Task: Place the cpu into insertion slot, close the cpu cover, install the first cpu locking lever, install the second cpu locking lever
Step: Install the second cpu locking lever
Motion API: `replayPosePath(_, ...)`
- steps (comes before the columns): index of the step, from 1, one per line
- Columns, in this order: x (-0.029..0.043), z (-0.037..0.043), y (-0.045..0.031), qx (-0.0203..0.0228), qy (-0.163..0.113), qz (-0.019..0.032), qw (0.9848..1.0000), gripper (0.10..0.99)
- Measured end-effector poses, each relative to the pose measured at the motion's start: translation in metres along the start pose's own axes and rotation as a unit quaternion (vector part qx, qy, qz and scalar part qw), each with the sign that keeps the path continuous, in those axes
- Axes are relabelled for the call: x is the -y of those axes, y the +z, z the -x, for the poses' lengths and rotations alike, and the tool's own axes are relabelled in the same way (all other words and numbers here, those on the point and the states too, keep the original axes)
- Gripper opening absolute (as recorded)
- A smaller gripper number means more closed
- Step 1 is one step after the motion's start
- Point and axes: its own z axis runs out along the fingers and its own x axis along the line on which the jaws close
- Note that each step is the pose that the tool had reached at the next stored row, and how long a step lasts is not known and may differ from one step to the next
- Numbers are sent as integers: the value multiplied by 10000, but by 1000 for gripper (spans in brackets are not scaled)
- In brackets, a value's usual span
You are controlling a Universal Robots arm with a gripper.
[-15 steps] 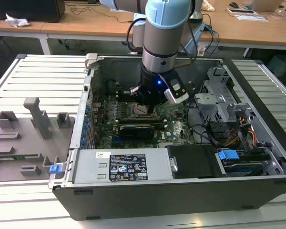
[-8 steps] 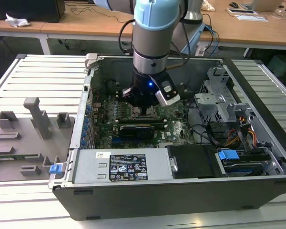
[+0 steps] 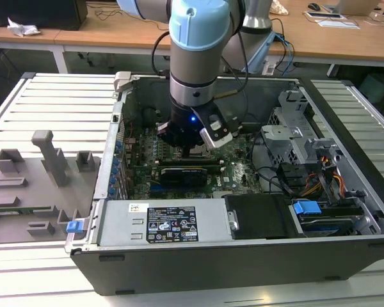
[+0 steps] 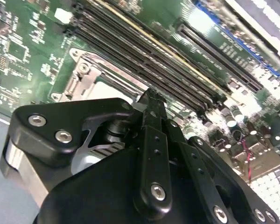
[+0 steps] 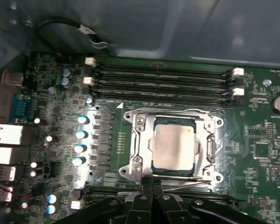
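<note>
Hovering low over the motherboard (image 5: 252, 154) inside the open computer case (image 3: 198, 256), I have my claw (image 5: 151, 189) just at the near edge of the insertion slot (image 5: 172, 144), its fingers (image 5: 147, 186) pressed together with nothing between them. The cpu (image 5: 173, 145) already lies flat in the slot, silver top up, its edges square to the socket rim; being square it has no real long axis, and its sides run parallel to the memory slots (image 5: 163, 81) just beyond it. The cpu cover (image 5: 137, 140) looks folded down around the chip, its window framing the metal top, so I judge the first two steps done. A thin wire lever (image 5: 191, 184) runs along the socket's near side right beside my fingertips, which tells me I am at the locking-lever stage; whether it is already hooked under its catch I cannot tell. Latching it would call for a firm, narrow push down and sideways along that edge, without scraping the green board or the capacitors (image 5: 81, 135) standing near the socket. In the exterior view my arm (image 3: 195, 57) reaches straight down into the case, which rests on the slatted surface (image 3: 57, 102).
</note>
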Motion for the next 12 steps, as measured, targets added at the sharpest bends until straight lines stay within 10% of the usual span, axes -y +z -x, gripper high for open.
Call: replayPosePath(12,159,-98,18,-6,-194,309,9993,106)
